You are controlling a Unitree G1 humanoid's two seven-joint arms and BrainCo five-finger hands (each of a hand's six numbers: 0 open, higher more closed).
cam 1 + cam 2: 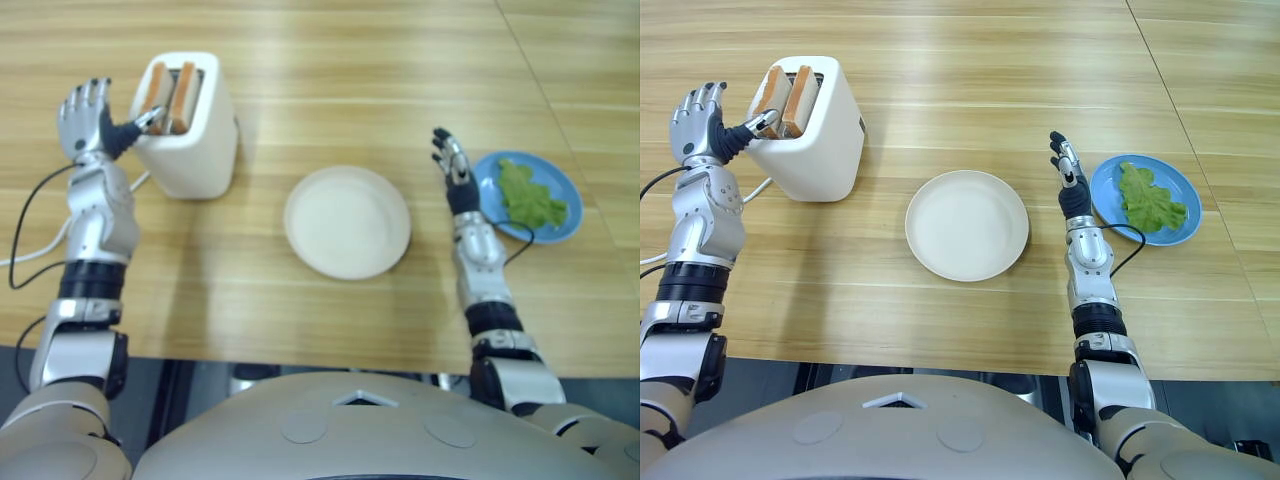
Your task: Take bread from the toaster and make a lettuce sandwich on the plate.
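1. Progress: early stage. Both bread slices [186, 88] stand upright in the toaster slots, and you have lifted nothing out yet.
2. Toaster [190, 135]: white, slots up, on the left of the table [350, 60]. Its cord [753, 193] trails off leftward past the left forearm.
3. Left hand [88, 118]: raised just left of the toaster, fingers spread upward and grasping nothing. The thumb stretches to the near end of the left slice [152, 92]; whether it touches or falls just short, you cannot tell.
4. White plate [347, 221]: centre of the table, bare, with neither bread nor lettuce on it.
5. Lettuce [1148, 203]: one green leaf lying on the blue plate [1180, 180] at far right, untouched.
6. Right hand [1068, 172]: upright, fingers extended, nothing held. It is just beside the blue plate's left rim and apart from the white plate.
7. Remaining, by judgement: draw out both slices, lay one on the white plate, set the lettuce on it, cap with the second.
8. Room: bare wood lies between toaster and white plate, between the two plates, and across the far half of the table.
9. Edges: the near table edge runs not far below the white plate. Mind the cord when you draw the left arm back.
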